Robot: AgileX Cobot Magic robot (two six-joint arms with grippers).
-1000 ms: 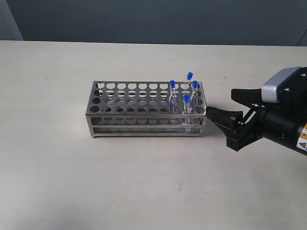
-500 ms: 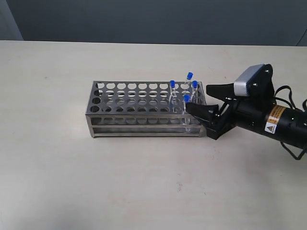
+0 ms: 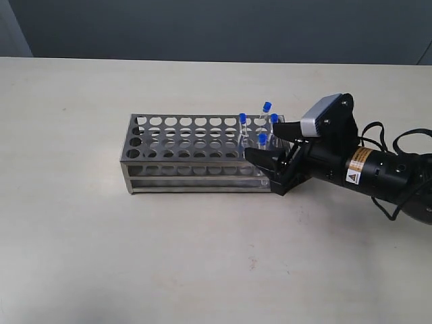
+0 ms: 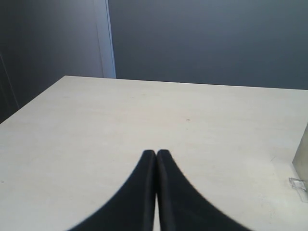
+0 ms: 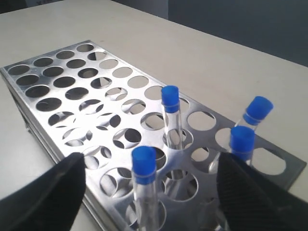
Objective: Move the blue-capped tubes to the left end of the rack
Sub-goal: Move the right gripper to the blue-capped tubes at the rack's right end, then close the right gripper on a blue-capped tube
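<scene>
Blue-capped tubes (image 3: 242, 119): four, standing in holes at 3 o'clock end of rack (image 3: 175, 135) on pale surface (image 3: 101, 256). Right gripper (image 3: 262, 142) spread wide, flanking the cluster. Left gripper (image 4: 156, 155) pressed closed, over the surface.

The rack (image 3: 182, 145) sits near the middle of the counter (image 3: 88, 243), with its long side running left to right in the exterior view. Four tubes (image 3: 242, 128) stand in holes at its right end, and the other holes lie to their left. The right end effector (image 3: 260, 140) reaches in from the right, above the rack's right end, with the frontmost tube between its two fingers. The left end effector (image 4: 156, 154) hangs over the counter.
</scene>
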